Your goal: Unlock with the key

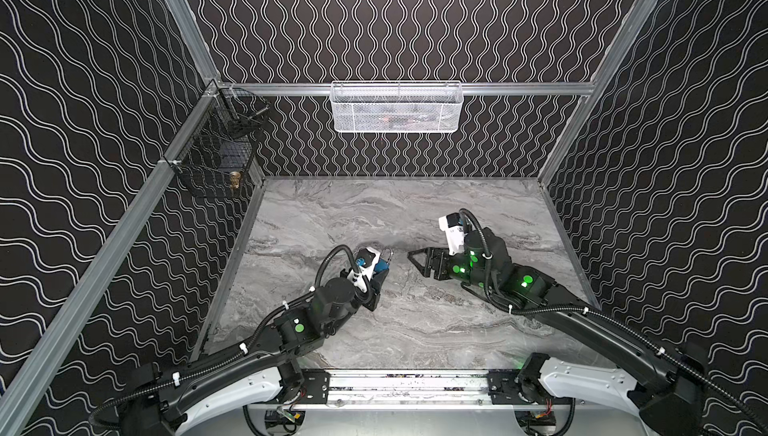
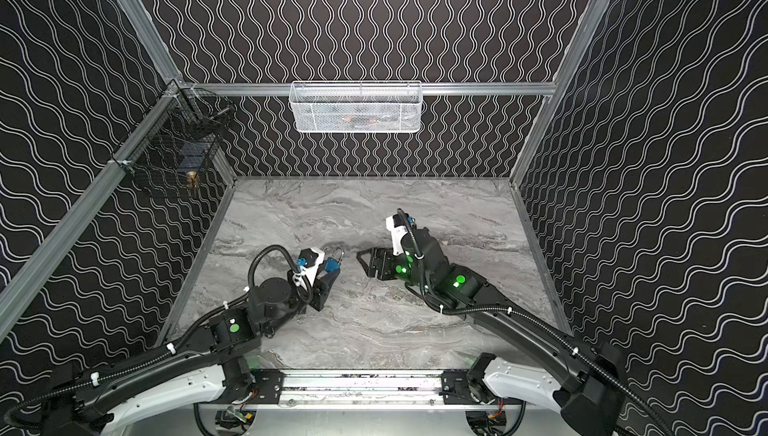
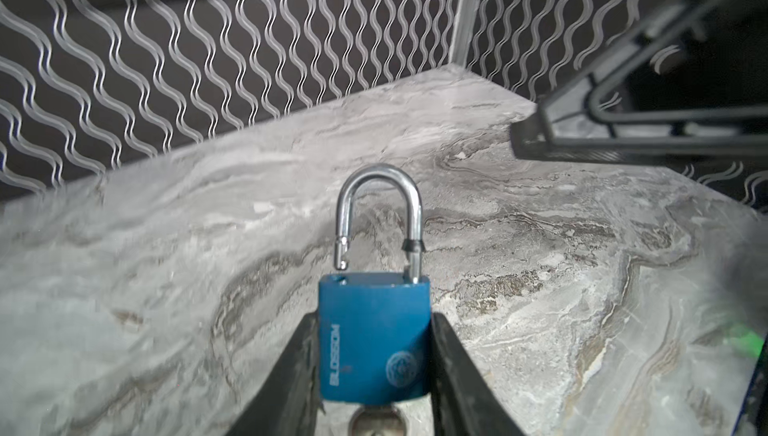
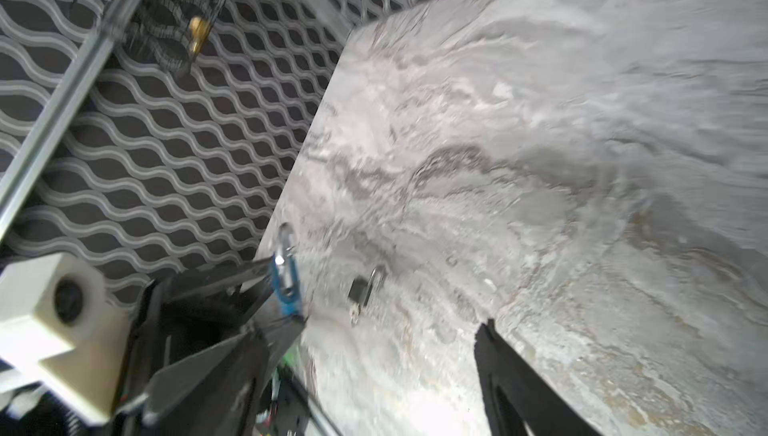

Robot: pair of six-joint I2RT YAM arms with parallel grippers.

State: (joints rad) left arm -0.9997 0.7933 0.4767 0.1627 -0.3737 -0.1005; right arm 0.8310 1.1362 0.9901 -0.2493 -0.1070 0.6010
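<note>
My left gripper is shut on a blue padlock, its two fingers pressing the body's sides. The silver shackle is raised, and one leg stands free above the body. A silver key head sticks out under the padlock body, mostly cut off by the frame edge. In both top views the padlock sits mid-table, well above the marble. My right gripper is open and empty, a short gap to the right of the padlock, tips pointing at it. One of its fingers shows dark over the marble.
A white mesh basket hangs on the back rail. A black wire basket holding a brass piece hangs in the back left corner. A small dark blurred reflection of the padlock shows in the marble. Patterned walls close three sides.
</note>
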